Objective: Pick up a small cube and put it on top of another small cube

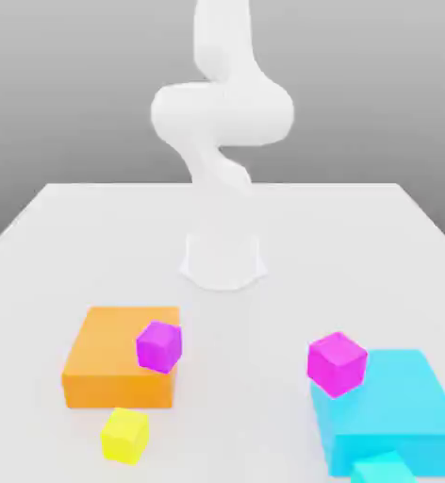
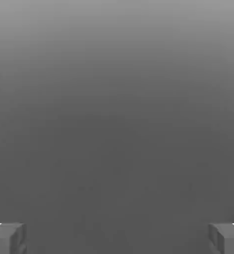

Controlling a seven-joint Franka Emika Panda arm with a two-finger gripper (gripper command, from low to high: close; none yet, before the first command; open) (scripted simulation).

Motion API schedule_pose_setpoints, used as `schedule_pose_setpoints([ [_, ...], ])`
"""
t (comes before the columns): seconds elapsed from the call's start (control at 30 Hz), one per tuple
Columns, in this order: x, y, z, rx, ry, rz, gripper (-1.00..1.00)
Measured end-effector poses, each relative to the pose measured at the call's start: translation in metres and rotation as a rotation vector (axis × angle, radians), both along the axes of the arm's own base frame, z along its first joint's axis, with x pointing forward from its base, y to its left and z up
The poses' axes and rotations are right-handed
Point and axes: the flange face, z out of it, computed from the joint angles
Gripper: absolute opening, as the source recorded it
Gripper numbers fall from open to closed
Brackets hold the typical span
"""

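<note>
A small magenta cube (image 1: 158,346) rests on the edge of a flat orange block (image 1: 121,356) at the exterior view's left. A second magenta cube (image 1: 337,362) sits at the corner of a flat cyan block (image 1: 388,409) at the exterior view's right. A small yellow cube (image 1: 124,434) lies on the table in front of the orange block. A small teal cube (image 1: 384,469) shows at the bottom edge. In the hand view my gripper (image 2: 117,238) is open, its two grey fingertips (image 2: 7,238) far apart, with nothing between them and only grey background ahead.
The white arm (image 1: 222,113) rises from its round base (image 1: 222,259) at the middle back of the white table (image 1: 222,226). Bare table lies between the orange and cyan blocks.
</note>
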Motion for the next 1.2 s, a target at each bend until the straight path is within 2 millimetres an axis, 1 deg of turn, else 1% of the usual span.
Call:
schedule_pose_setpoints([
  [0.1, 0.037, -0.014, -0.053, 0.018, 0.089, -0.019, 0.00],
  [0.2, 0.065, -0.028, -0.107, 0.035, 0.174, -0.040, 0.00],
  [0.3, 0.086, -0.042, -0.164, 0.049, 0.258, -0.064, 0.00],
  [0.4, 0.098, -0.056, -0.222, 0.062, 0.342, -0.090, 0.00],
  [0.5, 0.103, -0.070, -0.281, 0.072, 0.426, -0.118, 0.00],
  [0.6, 0.100, -0.086, -0.339, 0.081, 0.510, -0.153, 0.00],
  [0.7, 0.090, -0.099, -0.397, 0.086, 0.594, -0.187, 0.00],
  [0.83, 0.067, -0.112, -0.469, 0.086, 0.701, -0.223, 0.00],
  [1.0, 0.062, -0.115, -0.533, 0.084, 0.725, -0.231, 0.00],
  [1.03, 0.061, -0.115, -0.542, 0.085, 0.725, -0.231, -1.00],
  [1.2, 0.061, -0.115, -0.542, 0.085, 0.725, -0.231, -1.00],
])
